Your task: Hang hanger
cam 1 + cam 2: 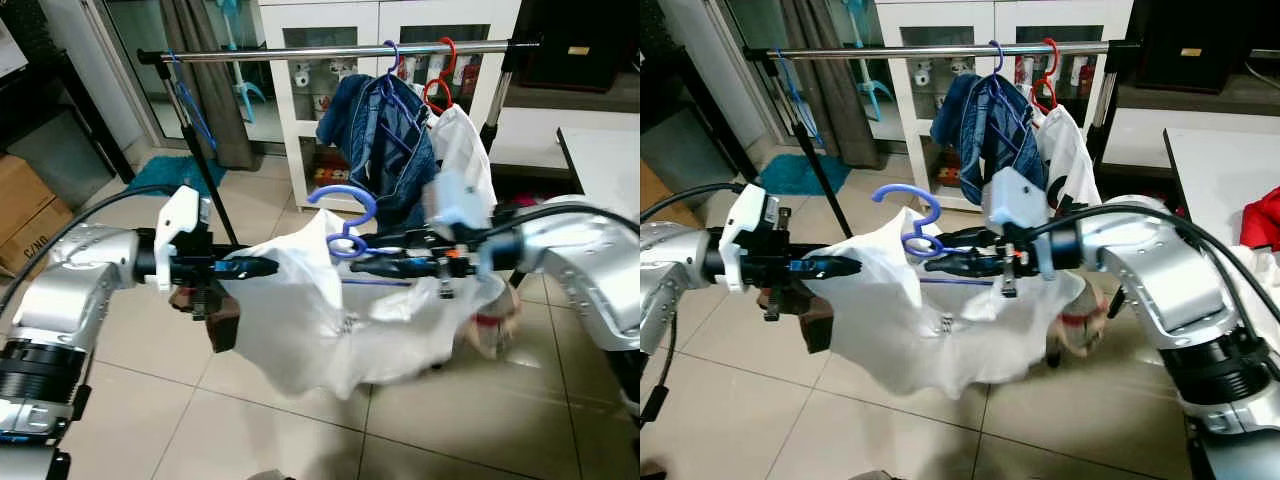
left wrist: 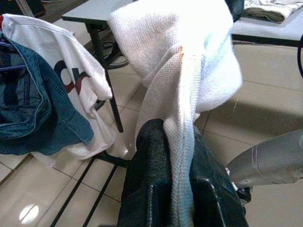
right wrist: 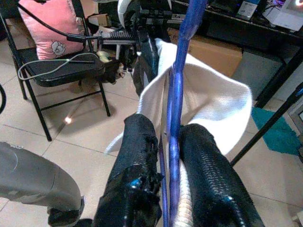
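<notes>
A tiled floor (image 1: 150,370) of pale glossy squares runs back to a white glass-fronted cabinet (image 1: 330,40) and a dark curtain.

Nearest the head camera, the two silver arms reach inward and hold a white shirt (image 1: 320,330) stretched between them above the floor. The left gripper (image 1: 262,266) has its two black fingers pinched narrowly on the shirt's edge. The left wrist view shows this closely: a ribbed, knitted seam of the white cloth runs straight down between the fingers (image 2: 151,170), and the fabric bunches above them. That view also takes in a grey table (image 2: 94,9) and folded laundry on it.

The right gripper (image 1: 362,266) is closed on the blue hanger (image 1: 345,215), whose curved plastic hook rises above the shirt's collar. In the right wrist view the hanger's thin blue bar passes between the textured black fingers (image 3: 203,165), clamped together with a fold of the white cloth. The same view looks across to the left gripper, a black folding chair (image 3: 57,71) with a pink cushion (image 3: 47,28) and a cardboard box.

Behind the shirt stands a clothes rack with a shiny metal rail (image 1: 340,50) on black legs. A blue denim jacket (image 1: 375,140) hangs from it on a blue hanger, beside a white printed garment (image 1: 465,160) on a red hanger (image 1: 440,80). Another empty blue hanger (image 1: 190,100) hangs near the rail's left end.
</notes>
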### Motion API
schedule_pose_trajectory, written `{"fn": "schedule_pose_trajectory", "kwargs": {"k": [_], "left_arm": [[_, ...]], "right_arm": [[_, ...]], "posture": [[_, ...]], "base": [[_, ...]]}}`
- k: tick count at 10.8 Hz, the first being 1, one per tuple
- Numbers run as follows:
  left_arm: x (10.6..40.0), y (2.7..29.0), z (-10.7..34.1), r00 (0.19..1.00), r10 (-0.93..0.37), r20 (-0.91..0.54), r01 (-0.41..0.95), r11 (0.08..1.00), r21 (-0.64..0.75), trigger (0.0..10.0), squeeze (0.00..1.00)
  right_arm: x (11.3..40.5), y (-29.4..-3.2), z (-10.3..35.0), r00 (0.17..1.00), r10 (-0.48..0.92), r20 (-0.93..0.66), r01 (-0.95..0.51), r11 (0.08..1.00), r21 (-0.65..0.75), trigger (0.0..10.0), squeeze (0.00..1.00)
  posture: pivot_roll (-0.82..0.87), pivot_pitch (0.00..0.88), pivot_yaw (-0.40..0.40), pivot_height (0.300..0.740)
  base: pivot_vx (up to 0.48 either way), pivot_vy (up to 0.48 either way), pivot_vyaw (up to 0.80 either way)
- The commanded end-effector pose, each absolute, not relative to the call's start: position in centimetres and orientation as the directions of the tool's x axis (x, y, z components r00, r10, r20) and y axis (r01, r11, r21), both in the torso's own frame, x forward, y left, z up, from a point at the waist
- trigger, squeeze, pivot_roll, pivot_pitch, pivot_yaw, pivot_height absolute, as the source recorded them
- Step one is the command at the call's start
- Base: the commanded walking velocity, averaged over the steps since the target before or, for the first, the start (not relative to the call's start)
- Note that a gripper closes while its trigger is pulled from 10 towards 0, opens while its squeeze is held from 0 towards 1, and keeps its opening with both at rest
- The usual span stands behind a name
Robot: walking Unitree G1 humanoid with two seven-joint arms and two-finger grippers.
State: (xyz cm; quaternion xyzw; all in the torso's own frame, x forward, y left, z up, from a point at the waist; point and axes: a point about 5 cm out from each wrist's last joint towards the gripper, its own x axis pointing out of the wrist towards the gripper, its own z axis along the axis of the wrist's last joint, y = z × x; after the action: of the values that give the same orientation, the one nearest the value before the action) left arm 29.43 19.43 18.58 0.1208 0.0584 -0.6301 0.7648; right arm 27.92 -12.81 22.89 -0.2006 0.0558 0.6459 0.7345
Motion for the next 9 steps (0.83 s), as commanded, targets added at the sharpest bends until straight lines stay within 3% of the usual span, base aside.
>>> {"fn": "schedule_pose_trajectory", "kwargs": {"k": [1,5,6,7,8,9], "left_arm": [[29.9,19.1,20.2,0.220,-0.954,-0.205,0.966,0.184,0.182,0.0,0.00],[29.8,19.1,20.2,0.234,-0.954,-0.187,0.962,0.200,0.186,0.0,0.00],[29.6,19.5,20.2,0.238,-0.954,-0.183,0.961,0.204,0.188,10.0,0.00],[29.5,19.7,20.2,0.237,-0.956,-0.174,0.963,0.207,0.175,10.0,0.00],[29.4,19.9,20.2,0.253,-0.954,-0.160,0.958,0.225,0.176,10.0,1.00],[29.0,20.2,20.4,0.253,-0.956,-0.152,0.959,0.227,0.169,10.0,1.00]], "right_arm": [[27.6,-11.7,23.0,0.122,0.932,-0.340,-0.974,0.046,-0.221,0.0,0.00],[27.6,-11.6,23.0,0.130,0.936,-0.328,-0.974,0.059,-0.217,0.0,0.00],[27.7,-11.9,23.1,0.150,0.931,-0.332,-0.973,0.079,-0.217,0.0,0.00],[27.8,-12.0,23.1,0.152,0.931,-0.333,-0.973,0.082,-0.215,0.0,0.00],[27.7,-12.1,23.0,0.150,0.931,-0.332,-0.975,0.084,-0.205,0.0,0.00],[27.5,-12.3,22.6,0.154,0.928,-0.339,-0.978,0.095,-0.185,0.0,0.00]], "posture": [[-0.12,0.000,0.112,0.740],[-0.13,0.000,0.112,0.740],[-0.13,0.000,0.114,0.740],[-0.13,0.000,0.112,0.740],[-0.13,0.000,0.107,0.740],[-0.12,0.000,0.100,0.740]], "base": [[0.000,0.000,0.00],[0.000,0.000,0.00],[0.000,0.000,0.00],[0.000,0.000,0.00],[0.000,0.000,0.00],[0.000,0.000,0.00]]}}
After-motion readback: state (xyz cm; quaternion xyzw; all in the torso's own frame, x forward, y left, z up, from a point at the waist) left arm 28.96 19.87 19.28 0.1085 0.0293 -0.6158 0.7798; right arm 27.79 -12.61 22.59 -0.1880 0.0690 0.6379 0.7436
